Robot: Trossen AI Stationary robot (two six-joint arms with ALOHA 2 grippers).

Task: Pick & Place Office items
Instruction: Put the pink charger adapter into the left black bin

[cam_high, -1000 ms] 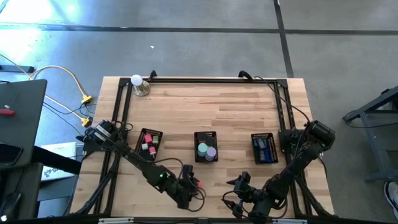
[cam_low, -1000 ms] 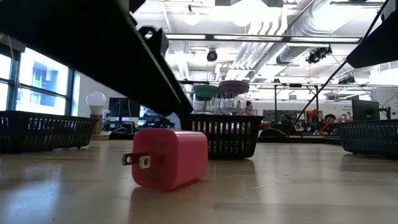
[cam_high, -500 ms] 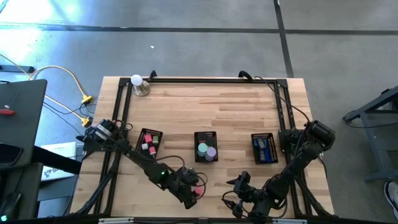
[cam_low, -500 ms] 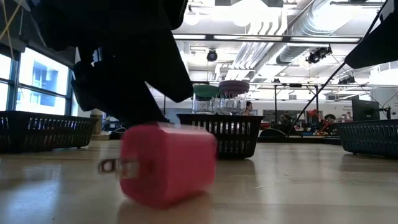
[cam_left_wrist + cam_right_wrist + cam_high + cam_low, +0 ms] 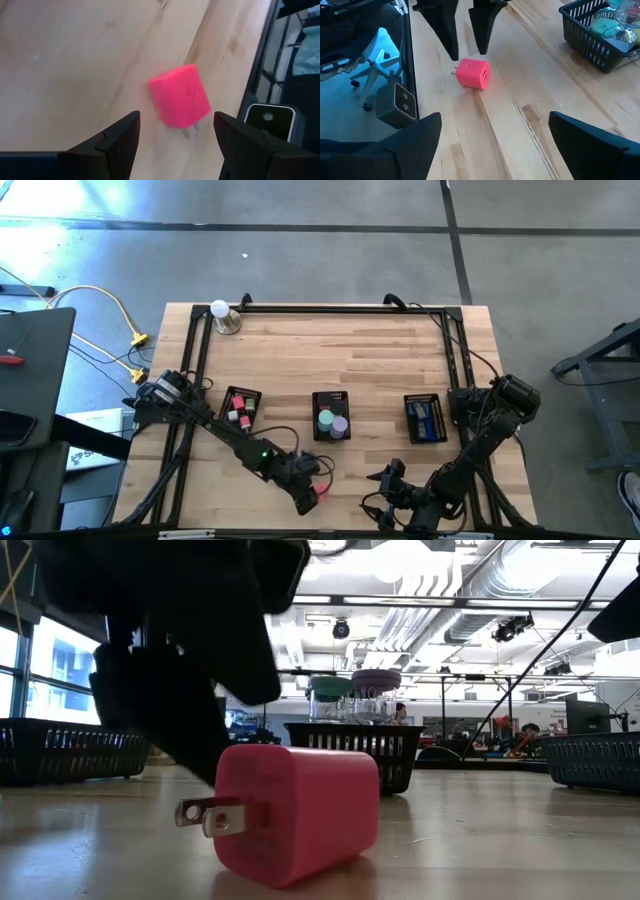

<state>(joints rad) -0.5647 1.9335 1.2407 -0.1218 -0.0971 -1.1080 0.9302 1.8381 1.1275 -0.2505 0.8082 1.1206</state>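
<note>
Nudged and turned since a second ago, the pink charger block [image 5: 295, 810] lies loose near the table's [image 5: 400, 360] front edge. Left gripper [image 5: 175, 132] hovers beside it, jaws spread, grasp apparently unfinished; right gripper [image 5: 492, 135] waits nearby, also spread.

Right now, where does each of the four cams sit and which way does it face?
High: above the table, looking straight down; both arms show.
Low: at tabletop height, level across the pink plug to the middle tray; a dark arm looms above.
Left wrist: down past the open left hand at the plug.
Right wrist: past the open right hand at the plug and the left fingers.
All four share the plug.
</note>
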